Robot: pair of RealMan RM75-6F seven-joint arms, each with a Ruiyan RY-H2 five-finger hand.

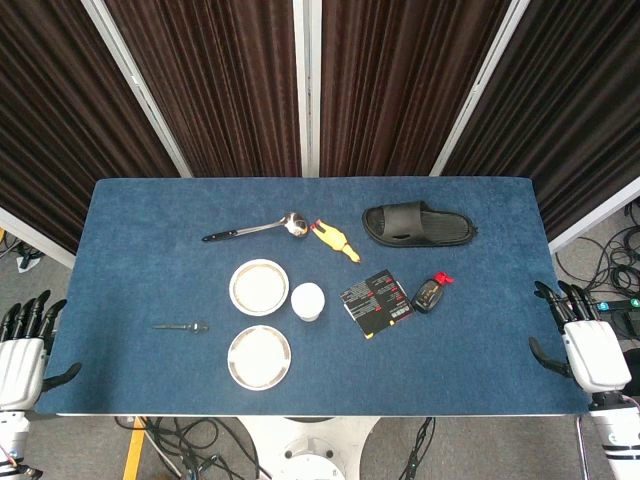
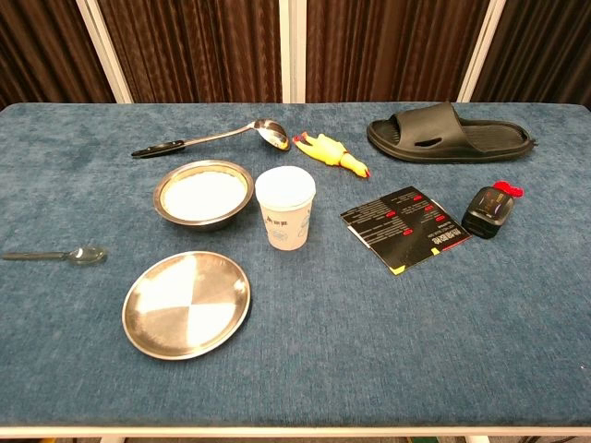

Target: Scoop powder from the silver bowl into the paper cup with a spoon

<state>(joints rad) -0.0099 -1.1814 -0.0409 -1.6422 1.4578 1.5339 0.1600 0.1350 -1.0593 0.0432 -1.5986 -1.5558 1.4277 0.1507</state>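
A silver bowl [image 1: 259, 287] [image 2: 203, 194] holding white powder sits left of centre on the blue table. Just to its right stands a white paper cup [image 1: 307, 301] [image 2: 284, 208], upright and open-topped. A small dark spoon [image 1: 181, 326] [image 2: 57, 255] lies flat far to the left, bowl end pointing right. My left hand [image 1: 22, 355] hangs off the table's left front corner, fingers spread and holding nothing. My right hand [image 1: 585, 345] hangs off the right front corner, likewise spread and holding nothing. Neither hand shows in the chest view.
An empty silver plate [image 1: 259, 357] [image 2: 186, 304] lies in front of the bowl. Behind are a ladle [image 1: 258, 229] [image 2: 214, 137], a yellow rubber chicken [image 1: 334, 240] [image 2: 330, 152] and a black slipper [image 1: 417, 224] [image 2: 450, 134]. A black packet [image 1: 376, 302] [image 2: 404, 227] and a small dark key fob lie right.
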